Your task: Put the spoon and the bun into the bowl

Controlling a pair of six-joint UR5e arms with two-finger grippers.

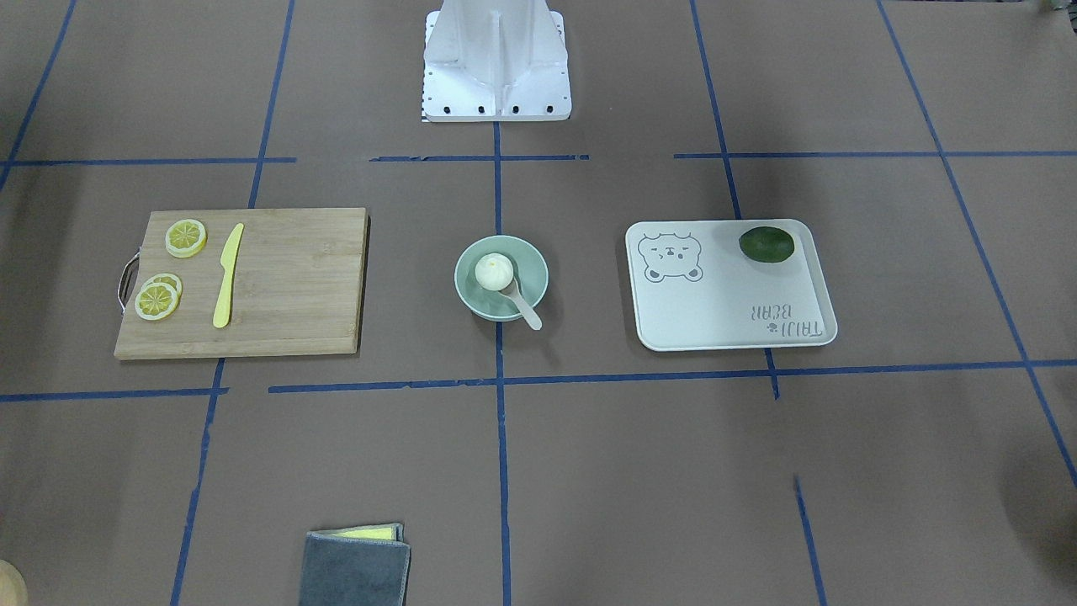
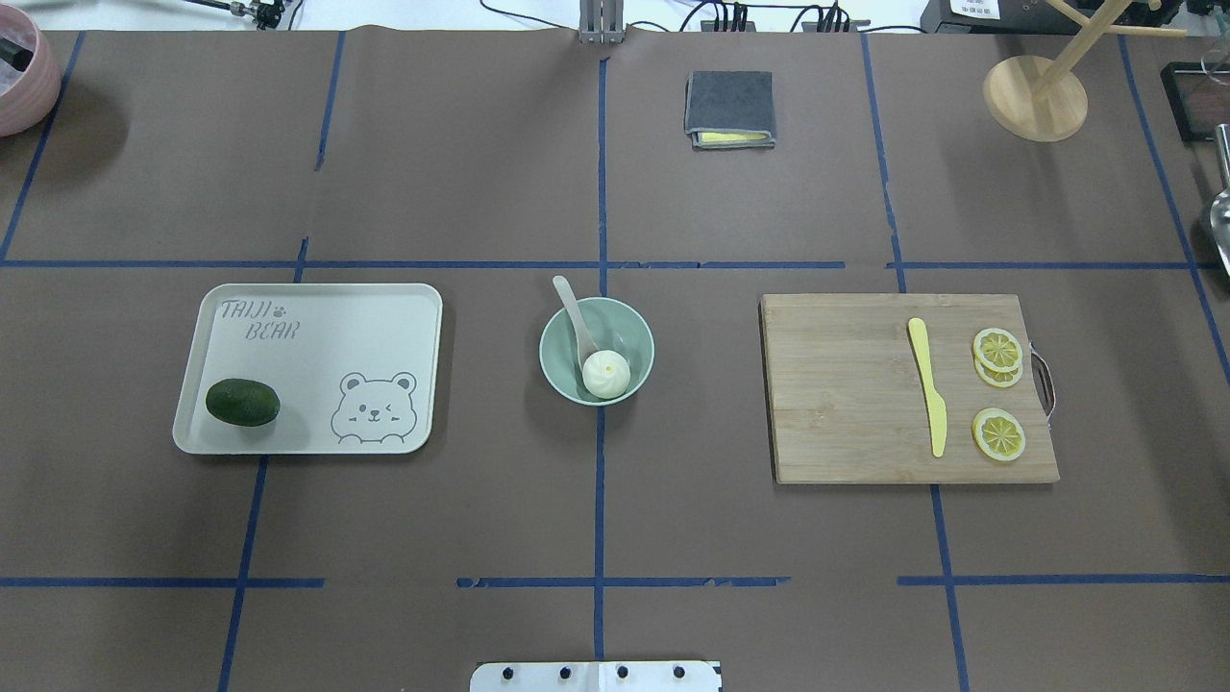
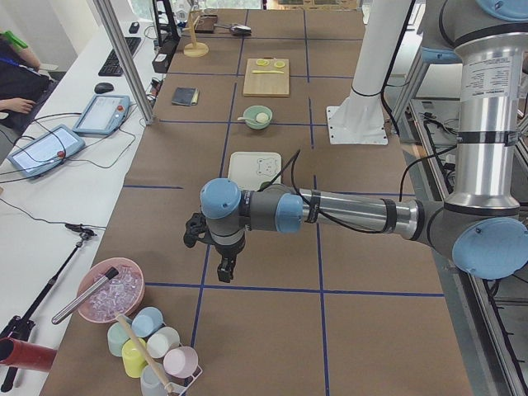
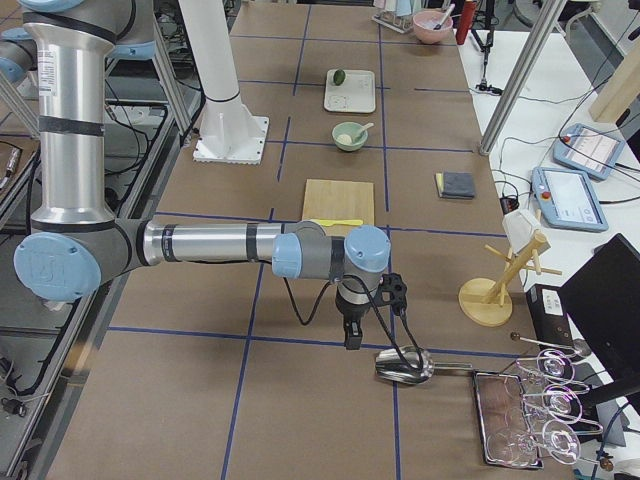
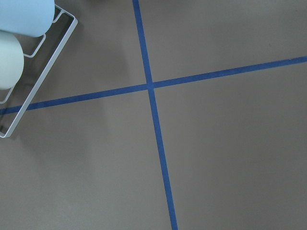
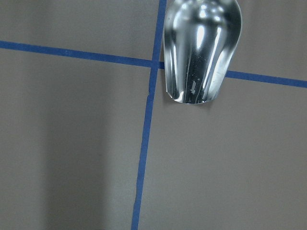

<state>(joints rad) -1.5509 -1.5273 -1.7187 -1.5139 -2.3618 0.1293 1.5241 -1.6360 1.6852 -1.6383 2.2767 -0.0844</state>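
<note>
The small round white pleated bun [image 2: 605,374] is seen inside the round pale mint-green bowl [image 2: 627,335] at the table's centre. The off-white plastic soup spoon [image 2: 574,309] is set with its scoop in the bowl beside the bun and its handle leaned over the far rim. The left gripper [image 3: 224,268] is hung over bare brown table far to the left, well apart from the bowl. The right gripper [image 4: 352,336] is held far to the right, near a shiny metal scoop [image 6: 201,48]. Whether either one's fingers are spread or pressed together cannot be told. "TAIJI BEAR" is read on the white rectangular tray [image 2: 317,346] left of the bowl, and a wooden cutting board [image 2: 836,384] is laid to its right, with bare table left around the bowl
</note>
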